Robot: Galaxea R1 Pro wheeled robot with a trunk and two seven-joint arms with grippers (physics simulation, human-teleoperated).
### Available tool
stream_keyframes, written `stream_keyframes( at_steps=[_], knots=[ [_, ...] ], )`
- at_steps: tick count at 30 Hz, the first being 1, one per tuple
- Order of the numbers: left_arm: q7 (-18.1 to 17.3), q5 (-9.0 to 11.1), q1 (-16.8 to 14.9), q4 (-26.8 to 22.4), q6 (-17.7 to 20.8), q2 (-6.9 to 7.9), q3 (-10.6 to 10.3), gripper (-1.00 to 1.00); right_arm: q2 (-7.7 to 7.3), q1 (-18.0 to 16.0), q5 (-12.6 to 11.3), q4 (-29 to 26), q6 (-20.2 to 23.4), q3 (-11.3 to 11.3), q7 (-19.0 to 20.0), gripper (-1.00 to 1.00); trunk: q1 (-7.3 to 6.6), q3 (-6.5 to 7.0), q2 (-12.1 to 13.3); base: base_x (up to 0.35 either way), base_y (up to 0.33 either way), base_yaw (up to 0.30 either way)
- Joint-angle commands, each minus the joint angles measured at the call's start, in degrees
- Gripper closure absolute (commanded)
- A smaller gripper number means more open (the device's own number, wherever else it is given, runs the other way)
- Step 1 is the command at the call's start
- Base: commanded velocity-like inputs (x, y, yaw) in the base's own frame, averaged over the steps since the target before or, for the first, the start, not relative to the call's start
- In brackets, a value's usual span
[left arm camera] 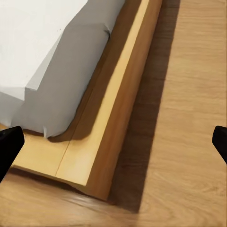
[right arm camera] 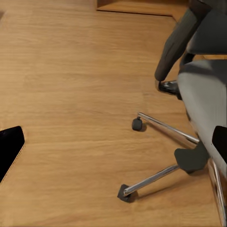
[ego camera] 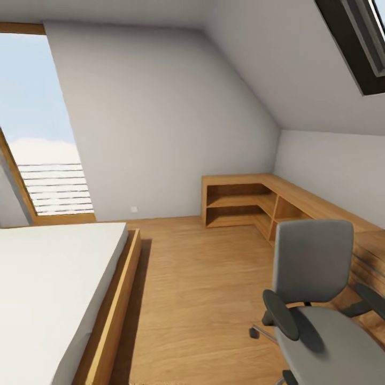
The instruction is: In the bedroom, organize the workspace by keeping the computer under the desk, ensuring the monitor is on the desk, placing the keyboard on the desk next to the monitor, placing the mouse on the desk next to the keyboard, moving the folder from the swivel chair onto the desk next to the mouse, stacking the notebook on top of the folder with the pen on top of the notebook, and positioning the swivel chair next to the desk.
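Observation:
I am in the bedroom, and the grey swivel chair [ego camera: 313, 267] stands at the lower right of the head view with its seat facing me. Nothing lies on the part of the seat that shows. The right wrist view has the chair's seat [right arm camera: 203, 90], a black armrest [right arm camera: 177, 40] and chrome castor legs [right arm camera: 161, 125] over the plank floor. My right gripper [right arm camera: 113, 146] is open above that floor, beside the chair base. Beside the bed frame's corner, my left gripper [left arm camera: 113, 146] is also open and holds nothing. The desk, computer, monitor, keyboard, mouse, folder, notebook and pen are out of view.
A low bed with a white mattress [ego camera: 48, 289] and oak frame [ego camera: 115, 310] takes up the left side. An L-shaped oak shelf unit [ego camera: 251, 200] lines the far right corner. A strip of wood floor [ego camera: 198, 289] runs between bed and chair. A dark-framed skylight [ego camera: 358, 37] is overhead.

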Motion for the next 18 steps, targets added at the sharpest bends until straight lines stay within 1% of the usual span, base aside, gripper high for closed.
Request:
stream_keyframes(
  at_steps=[1,4,7,11,18],
  knots=[
    [0.5,0.0,0.0,0.0,0.0,0.01,-0.5,-1.0,0.0,-0.1,0.6,0.1,-0.2,-0.4,-0.3,-1.0,0.0,-0.1,0.0,0.0,0.0,0.27],
    [0.5,0.0,0.0,0.0,0.0,0.01,-0.5,-1.0,-0.02,-0.1,0.6,0.1,-0.3,-0.4,-0.3,-1.0,0.0,-0.2,0.0,0.013,0.0,0.27],
    [0.3,0.0,0.0,0.0,0.0,-0.01,-0.5,-1.0,-0.02,-0.1,0.7,0.1,-0.3,-0.4,-0.3,-1.0,0.0,-0.29,0.0,0.15,0.0,0.27],
    [0.1,0.0,0.0,0.0,0.0,-0.06,-0.7,-1.0,-0.02,-0.1,0.7,0.1,-0.3,-0.4,-0.3,-1.0,0.0,-0.42,0.0,0.265,0.0,0.269],
    [0.0,-0.1,0.0,0.0,0.0,-0.08,-0.7,-1.0,-0.09,-0.1,0.6,0.1,-0.2,-0.4,-0.2,-1.0,0.0,-0.64,0.0,0.314,0.0,0.258]
  ],
)
